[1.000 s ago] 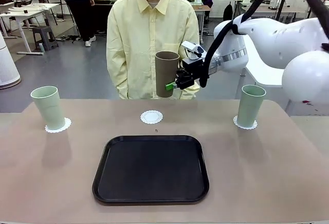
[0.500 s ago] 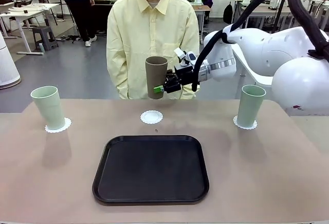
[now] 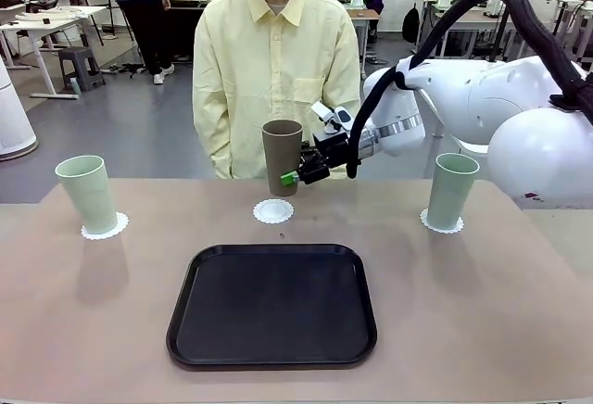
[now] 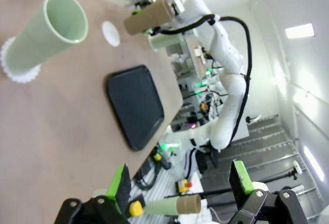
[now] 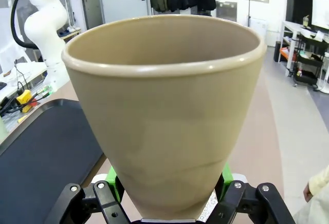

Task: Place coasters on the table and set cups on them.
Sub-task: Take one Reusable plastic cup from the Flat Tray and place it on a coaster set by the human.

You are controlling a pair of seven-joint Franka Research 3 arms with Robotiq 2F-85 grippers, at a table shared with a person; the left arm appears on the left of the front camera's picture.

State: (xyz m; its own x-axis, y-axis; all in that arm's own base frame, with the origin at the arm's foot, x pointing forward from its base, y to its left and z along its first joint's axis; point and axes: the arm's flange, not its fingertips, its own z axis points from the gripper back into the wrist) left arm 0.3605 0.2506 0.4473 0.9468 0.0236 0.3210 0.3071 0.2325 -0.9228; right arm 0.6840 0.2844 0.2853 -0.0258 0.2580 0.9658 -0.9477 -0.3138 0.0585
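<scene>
Across the frame's middle, three scalloped white coasters (image 3: 273, 210) lie; two matte mint cups (image 3: 87, 193) stand, the right gripper (image 3: 295, 177) clamps one tapered brown cup (image 3: 282, 156), the left gripper (image 4: 180, 190) gapes.

We are looking across the surface (image 3: 482, 330): a tray (image 3: 271, 305) is lying at the near middle, and beyond it a coaster (image 3: 273, 211) is sitting with a cup (image 3: 282, 157) hanging just above it. Far left, one cup (image 3: 87, 193) is standing on its coaster (image 3: 105, 230); far right, another cup (image 3: 451, 190) is standing on its coaster (image 3: 442, 226). A person (image 3: 275, 66) is standing behind.
</scene>
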